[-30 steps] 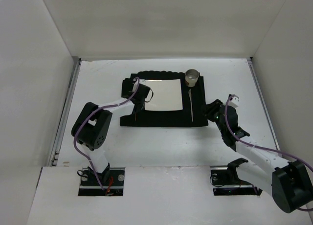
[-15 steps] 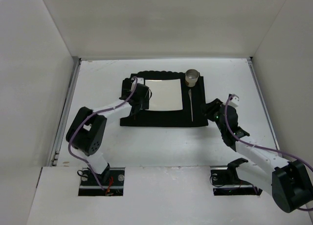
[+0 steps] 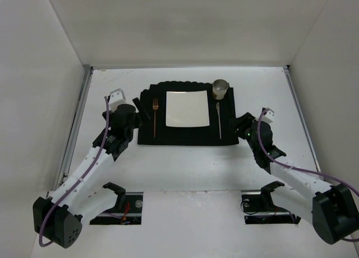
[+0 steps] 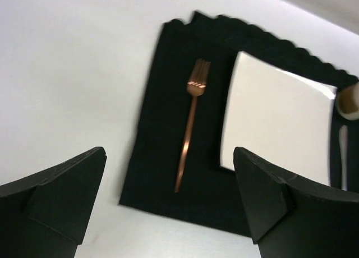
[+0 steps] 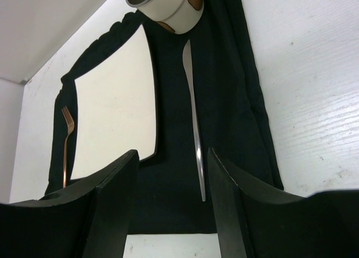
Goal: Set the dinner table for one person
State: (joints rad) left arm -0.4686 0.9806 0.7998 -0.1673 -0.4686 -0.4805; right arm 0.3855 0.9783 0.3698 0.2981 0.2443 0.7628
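Note:
On the white dinner table [image 3: 185, 165] lies a black placemat [image 3: 147, 136] bearing a white square plate [image 3: 188, 109]. A copper fork [image 3: 155, 116] lies flat left of the plate, and a silver knife [image 3: 219, 120] right of it. A cup [image 3: 220, 88] stands at the mat's far right corner. My left gripper [image 3: 132, 107] hangs open and empty just off the mat's left edge; its wrist view shows the fork [image 4: 190, 123] ahead of the fingers [image 4: 61, 196]. My right gripper [image 3: 241, 126] is open beside the mat's right edge, the knife [image 5: 193, 112] lying in front of it.
Metal rails [image 3: 77, 123] run along the table's side edges, with white walls around it. Both arm bases sit at the near edge. The placemat [image 5: 235, 101] has a scalloped far edge.
My left gripper opened, left the fork lying on the mat, and drew back to the left and nearer. My right gripper opened wider while staying in place.

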